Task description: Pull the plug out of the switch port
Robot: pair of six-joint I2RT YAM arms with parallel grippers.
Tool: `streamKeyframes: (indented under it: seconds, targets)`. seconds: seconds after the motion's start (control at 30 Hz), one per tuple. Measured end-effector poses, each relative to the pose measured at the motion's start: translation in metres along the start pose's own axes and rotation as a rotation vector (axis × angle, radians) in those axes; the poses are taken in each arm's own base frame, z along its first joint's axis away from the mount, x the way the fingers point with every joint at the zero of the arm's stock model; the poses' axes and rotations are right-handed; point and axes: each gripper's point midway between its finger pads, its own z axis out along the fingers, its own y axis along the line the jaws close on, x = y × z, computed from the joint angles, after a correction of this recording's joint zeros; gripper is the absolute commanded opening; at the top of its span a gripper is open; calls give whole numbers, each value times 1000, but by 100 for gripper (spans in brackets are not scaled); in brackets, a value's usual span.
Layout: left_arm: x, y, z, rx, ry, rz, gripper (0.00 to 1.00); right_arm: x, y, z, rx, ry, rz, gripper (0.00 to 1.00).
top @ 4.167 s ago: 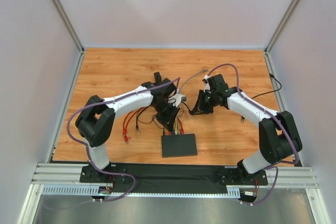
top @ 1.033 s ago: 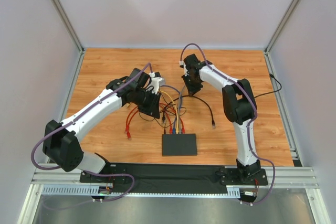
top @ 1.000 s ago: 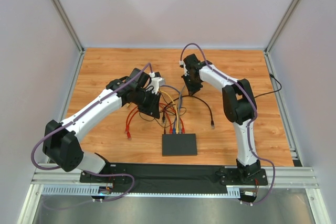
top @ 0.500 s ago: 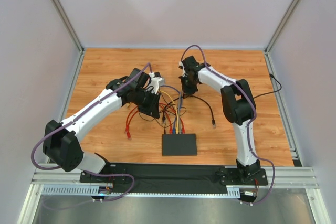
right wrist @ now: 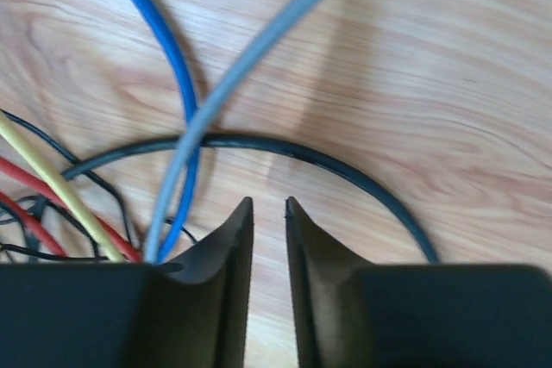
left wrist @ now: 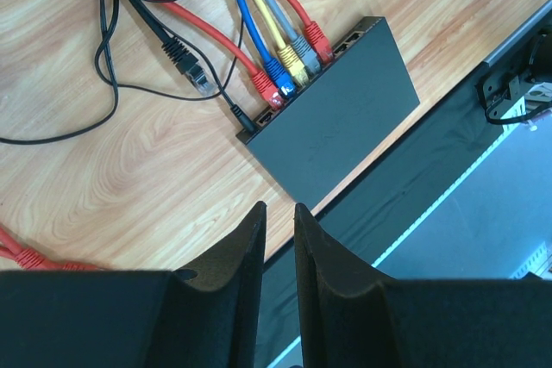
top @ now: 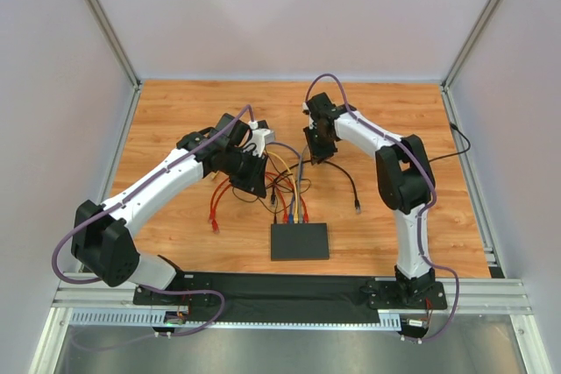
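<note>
The switch [top: 299, 241] is a flat black box near the table's front edge, also in the left wrist view [left wrist: 345, 118]. Several plugs sit in its far edge: red [left wrist: 266, 90], blue [left wrist: 278, 75], yellow [left wrist: 293, 60], grey [left wrist: 304, 47] and red [left wrist: 317, 38]. Their cables run away to the far side. My left gripper [top: 256, 181] [left wrist: 278, 208] hangs above the cables, left of and beyond the switch, slightly open and empty. My right gripper [top: 321, 151] [right wrist: 267, 204] is slightly open and empty, low over a black cable [right wrist: 345, 165] beyond the switch.
A loose black plug [left wrist: 191, 66] lies by the cables left of the ports. A black cable ends in a free plug [top: 356, 208] right of the switch. Loose red cables [top: 212, 212] lie to the left. Another black cable [top: 447, 153] runs off the right edge.
Since 4.2 s ago both arms have stretched out and their grippers have moved away from the switch; the black cable's free plug now lies right of it. In the last second only the right wrist shifted slightly.
</note>
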Motion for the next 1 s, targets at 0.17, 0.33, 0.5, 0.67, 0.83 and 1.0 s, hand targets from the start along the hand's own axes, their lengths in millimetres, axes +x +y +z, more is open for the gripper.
streamKeyframes:
  seconds: [0.17,0.33,0.5,0.67,0.83,1.0]
  targets:
    - [-1,0,0,1,-4,1,30,-9,-23,-22,131,-50,-68,41]
    - [-1,0,0,2,-3,3,41,-5,-38,-23,197,-23,-130,47]
    - [-1,0,0,5,-3,5,44,-1,-47,-9,207,20,-158,49]
    - [-1,-2,-4,6,-13,8,44,4,-55,0,191,50,-169,43]
    - [-2,-2,-7,6,-24,10,44,3,-58,1,151,56,-165,12]
    - [-2,-1,-7,5,-25,8,43,3,-57,2,138,68,-146,0]
